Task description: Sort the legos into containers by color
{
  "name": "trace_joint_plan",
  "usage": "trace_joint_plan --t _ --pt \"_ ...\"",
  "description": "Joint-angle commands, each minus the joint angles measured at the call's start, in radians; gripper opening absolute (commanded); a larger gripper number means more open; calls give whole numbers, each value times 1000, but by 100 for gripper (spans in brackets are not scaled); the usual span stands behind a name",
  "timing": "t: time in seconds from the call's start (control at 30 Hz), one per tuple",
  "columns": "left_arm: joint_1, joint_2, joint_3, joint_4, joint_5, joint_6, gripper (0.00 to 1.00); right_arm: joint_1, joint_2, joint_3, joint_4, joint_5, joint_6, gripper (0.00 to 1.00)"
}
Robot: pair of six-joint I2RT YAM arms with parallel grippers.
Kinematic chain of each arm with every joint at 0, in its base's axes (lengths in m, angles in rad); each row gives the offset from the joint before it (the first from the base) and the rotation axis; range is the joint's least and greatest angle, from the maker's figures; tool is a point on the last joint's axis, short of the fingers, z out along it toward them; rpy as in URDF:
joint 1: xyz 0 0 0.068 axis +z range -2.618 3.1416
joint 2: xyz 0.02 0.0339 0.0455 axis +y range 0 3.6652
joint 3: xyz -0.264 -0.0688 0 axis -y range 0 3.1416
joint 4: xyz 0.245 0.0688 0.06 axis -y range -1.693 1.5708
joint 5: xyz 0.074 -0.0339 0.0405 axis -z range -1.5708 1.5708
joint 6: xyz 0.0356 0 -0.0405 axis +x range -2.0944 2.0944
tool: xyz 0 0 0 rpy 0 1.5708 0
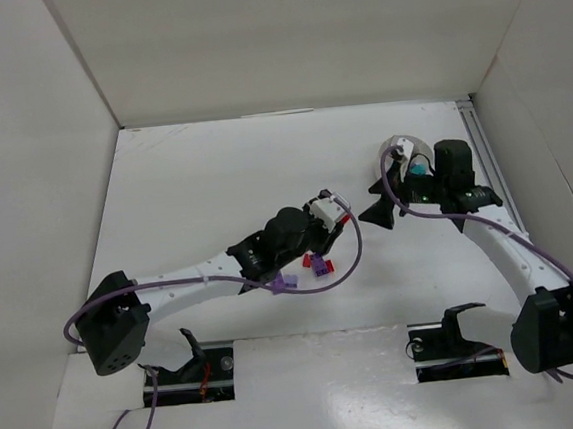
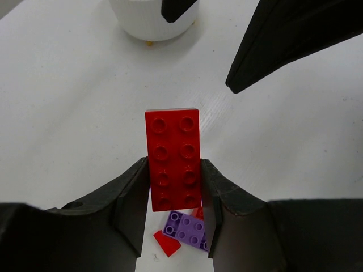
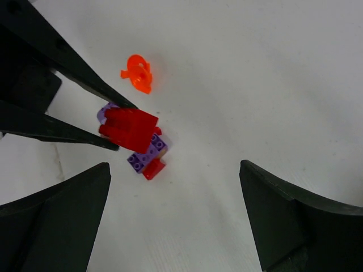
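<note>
My left gripper (image 2: 174,165) is shut on a red brick (image 2: 173,158) and holds it above the table; it also shows in the top view (image 1: 341,218). Below it lie a purple brick (image 2: 186,229) and a small red piece (image 2: 167,242). In the right wrist view the held red brick (image 3: 129,129) hangs over the purple brick (image 3: 147,154), with an orange piece (image 3: 138,73) beyond. My right gripper (image 3: 176,221) is open and empty, just right of the left one (image 1: 378,202). The white dish (image 1: 401,148) stands behind it and holds a teal brick (image 1: 418,170).
The loose purple and red bricks (image 1: 319,264) lie under the left arm's purple cable (image 1: 346,259). White walls enclose the table on three sides. A rail (image 1: 484,157) runs along the right edge. The dish's side (image 2: 153,22) shows at the top of the left wrist view.
</note>
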Motion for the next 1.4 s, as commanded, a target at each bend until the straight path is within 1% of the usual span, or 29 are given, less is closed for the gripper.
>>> trace_joint_plan --t 0.0,0.07,0.23,0.4,0.43,0.53,0.57,0.67,0.7,0.77,0.8,0.87,0.9,0.93,0.97,1.0,1.1,1.13,1.17,1.2,1.27,1.3,1.33,1.37 --pt "-10 -49 -10 70 34 39 13 35 -41 35 91 -36 81 100" --pt "-19 -49 -10 70 34 49 13 66 -41 35 104 -36 113 100" --pt "-28 -59 -10 99 10 49 13 110 -16 44 113 32 164 100" --pt "-37 -59 -10 108 -1 49 13 169 51 53 184 53 234 97" --pt "-37 -59 -10 119 -10 49 13 178 60 53 196 44 235 95" --pt "-46 -68 -10 119 -21 49 13 204 82 64 205 44 247 85" --pt "-46 -68 -10 128 -30 49 13 204 94 64 205 44 247 76" --pt "-46 -78 -19 137 -42 58 13 213 94 53 220 44 268 56" --pt "-46 -78 -19 137 -42 58 13 213 94 53 229 44 277 42" --pt "-46 -78 -28 146 -52 58 16 213 82 53 230 53 277 32" --pt "-46 -78 -28 146 -79 49 19 213 82 53 230 64 277 23" --pt "-46 -78 -28 146 -91 37 40 213 58 53 230 73 277 15" --pt "-46 -78 -28 146 -105 36 56 213 57 53 230 73 265 11" --pt "-46 -78 -28 146 -120 26 68 213 44 53 230 85 256 6" --pt "-46 -78 -28 155 -131 26 79 204 44 53 230 85 247 6" --pt "-46 -78 -39 155 -145 14 86 193 33 62 230 85 238 6" --pt "-46 -78 -51 155 -188 -14 91 143 11 62 230 85 215 5" --pt "-46 -91 -74 155 -197 -25 97 124 11 62 230 85 205 5" --pt "-46 -91 -83 155 -211 -55 99 105 11 62 230 94 205 5" --pt "-46 -107 -92 155 -211 -77 99 60 11 62 230 94 189 5" --pt "-46 -143 -123 130 -223 -135 99 17 20 76 230 105 153 5" --pt "-8 -154 -123 113 -213 -230 99 -15 21 85 220 126 134 5" --pt "18 -164 -137 88 -196 -290 99 -26 30 97 211 157 98 5" --pt "45 -180 -137 27 -136 -340 99 -26 40 125 211 197 71 5"
